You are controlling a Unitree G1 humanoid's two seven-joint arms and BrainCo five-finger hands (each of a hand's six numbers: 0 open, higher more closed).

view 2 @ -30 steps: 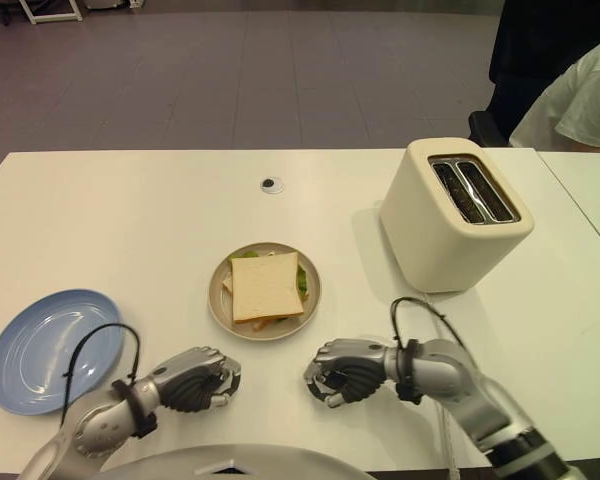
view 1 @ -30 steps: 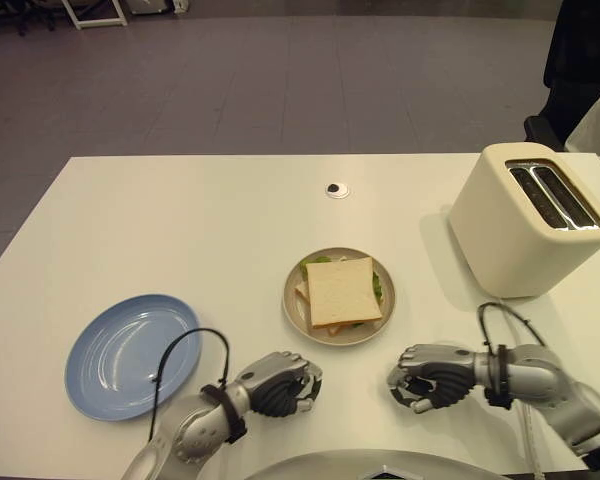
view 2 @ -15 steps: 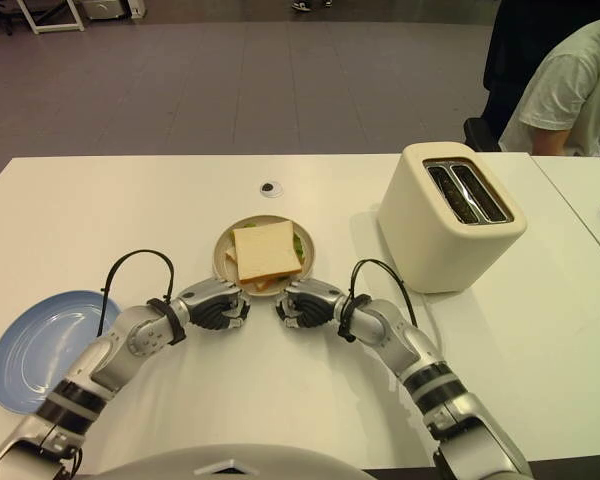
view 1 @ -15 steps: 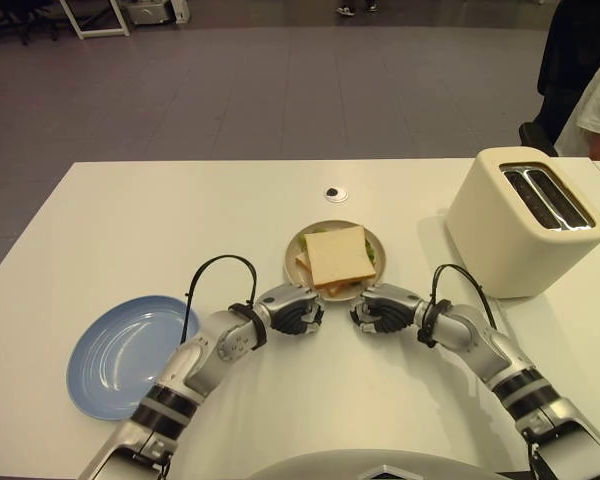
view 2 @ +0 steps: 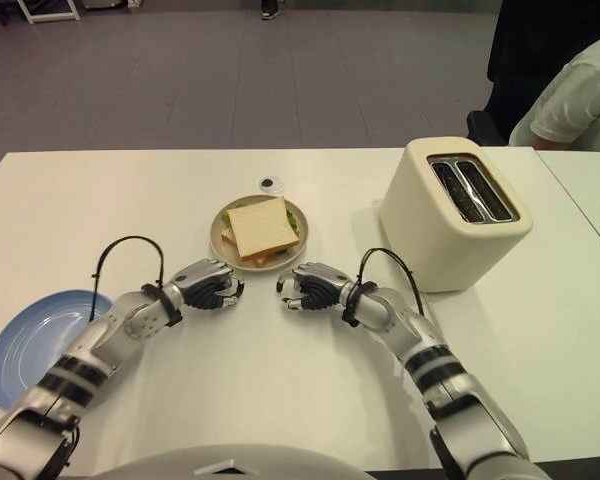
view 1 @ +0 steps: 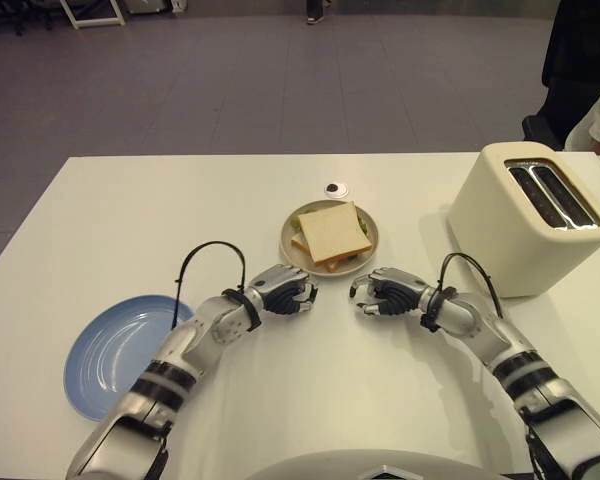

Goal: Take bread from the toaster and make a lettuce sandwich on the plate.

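Note:
A finished sandwich [view 1: 329, 232], white bread on top with green lettuce showing at its edges, lies on a small beige plate [view 1: 363, 251] at the table's middle. The cream toaster [view 1: 528, 218] stands at the right; its two slots look dark and hold no visible bread. My left hand [view 1: 282, 293] moves low over the table just in front of the plate's left side, fingers curled, holding nothing. My right hand [view 1: 388, 292] is in front of the plate's right side, also curled and empty. Both hands are a little short of the plate's rim.
A blue plate [view 1: 120, 353] lies bare at the front left. A small dark round fitting [view 1: 334, 189] sits in the tabletop behind the sandwich plate. A seated person shows at the far right edge, behind the toaster.
Both arms stretched forward from the table's near edge to just in front of the sandwich plate. The plate with the sandwich now lies farther back on the table. The view hardly shifted between frames.

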